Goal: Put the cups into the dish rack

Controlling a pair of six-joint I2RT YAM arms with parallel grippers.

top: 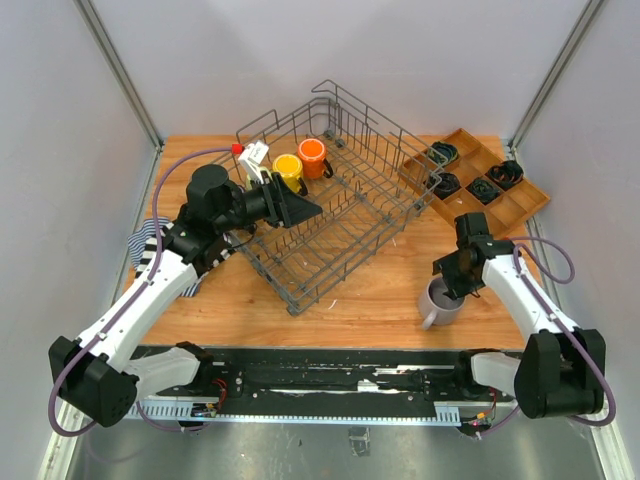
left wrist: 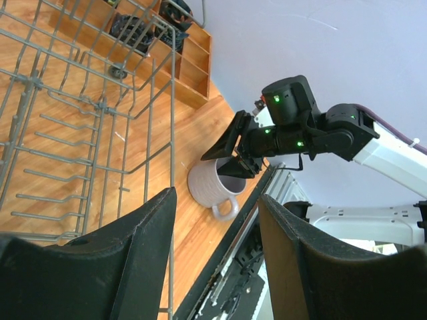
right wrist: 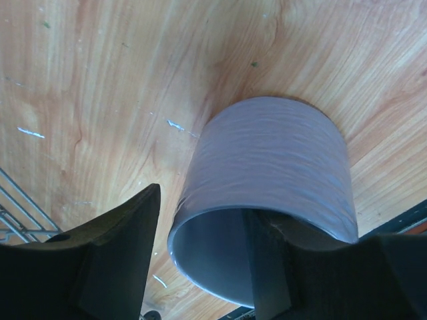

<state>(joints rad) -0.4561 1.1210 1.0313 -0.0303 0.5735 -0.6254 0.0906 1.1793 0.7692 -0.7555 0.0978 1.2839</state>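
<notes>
The grey wire dish rack (top: 330,215) sits mid-table, with an orange cup (top: 312,157) and a yellow cup (top: 287,168) standing in its far left corner. A lavender-grey cup (top: 438,300) stands upright on the wood near the front right, handle toward the table edge. My right gripper (top: 452,280) is open astride the rim of the lavender-grey cup (right wrist: 273,160): one finger is inside and the other outside, with a gap to the wall. My left gripper (top: 305,210) hangs open and empty over the rack's left side. Past its fingers the lavender-grey cup (left wrist: 210,183) shows.
A brown wooden compartment tray (top: 475,180) with black coils lies at the back right, beside the rack. A striped cloth (top: 150,240) lies under the left arm. The pale part (top: 255,155) with a red tip is the left gripper's own camera mount and cable plug.
</notes>
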